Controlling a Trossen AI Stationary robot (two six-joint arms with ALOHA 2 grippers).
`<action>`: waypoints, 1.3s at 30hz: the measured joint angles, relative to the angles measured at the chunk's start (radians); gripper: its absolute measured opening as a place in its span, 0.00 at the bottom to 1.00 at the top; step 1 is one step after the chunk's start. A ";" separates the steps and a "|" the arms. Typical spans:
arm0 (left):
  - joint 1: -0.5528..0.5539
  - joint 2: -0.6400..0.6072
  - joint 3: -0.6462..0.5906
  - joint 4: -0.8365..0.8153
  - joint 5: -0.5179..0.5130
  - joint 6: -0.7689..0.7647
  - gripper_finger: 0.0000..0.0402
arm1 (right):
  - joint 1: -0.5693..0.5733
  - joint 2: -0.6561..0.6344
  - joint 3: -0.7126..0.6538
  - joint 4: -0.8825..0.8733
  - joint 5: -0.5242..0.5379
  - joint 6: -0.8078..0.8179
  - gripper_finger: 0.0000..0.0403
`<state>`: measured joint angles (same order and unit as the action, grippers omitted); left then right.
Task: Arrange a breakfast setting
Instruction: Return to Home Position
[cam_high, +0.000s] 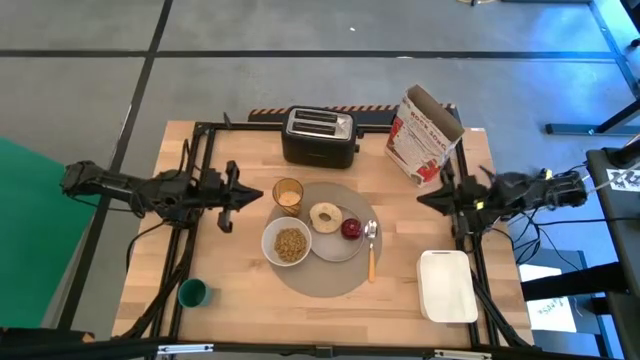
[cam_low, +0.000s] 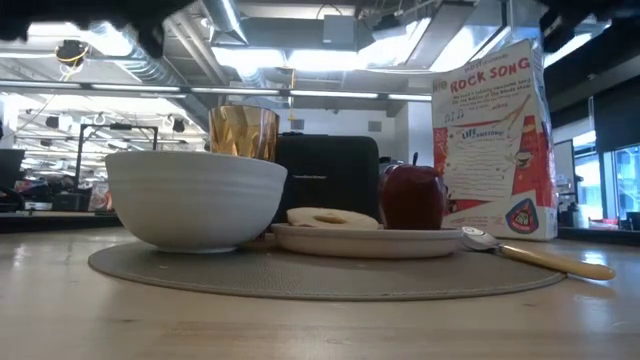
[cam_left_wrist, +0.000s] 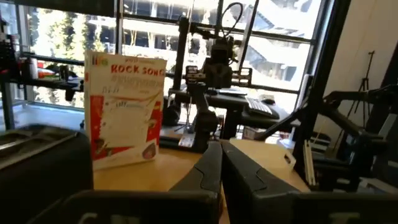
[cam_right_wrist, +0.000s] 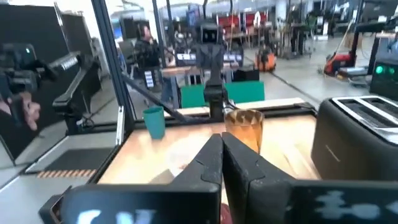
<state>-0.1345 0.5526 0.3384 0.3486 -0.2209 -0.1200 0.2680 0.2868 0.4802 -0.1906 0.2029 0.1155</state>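
A round grey placemat (cam_high: 325, 275) lies mid-table. On it stand a white bowl of cereal (cam_high: 287, 243), an amber tumbler (cam_high: 288, 194), and a white plate (cam_high: 335, 246) with a bagel (cam_high: 325, 215) and a red apple (cam_high: 351, 229). An orange-handled spoon (cam_high: 371, 252) lies right of the plate. My left gripper (cam_high: 256, 196) is shut, empty, left of the tumbler. My right gripper (cam_high: 424, 197) is shut, empty, right of the mat.
A black toaster (cam_high: 320, 136) and a cereal box (cam_high: 424, 136) stand at the far edge. A small green cup (cam_high: 192, 292) stands near left, a white rectangular tray (cam_high: 447, 285) near right. People show in the room beyond the table in the right wrist view.
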 joint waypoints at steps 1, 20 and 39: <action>0.000 -0.029 -0.031 0.000 0.000 0.000 0.00 | 0.000 0.001 -0.036 0.053 -0.006 -0.003 0.00; 0.002 -0.549 -0.156 -0.423 0.063 0.178 0.00 | -0.322 0.060 -0.324 0.439 -0.265 0.080 0.00; 0.006 -0.550 -0.163 -0.613 0.071 0.149 0.00 | -0.425 -0.250 -0.473 0.381 -0.317 0.110 0.00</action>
<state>-0.1287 0.0025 0.1753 -0.2648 -0.1500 0.0288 -0.1570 0.0366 0.0071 0.1900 -0.1143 0.2253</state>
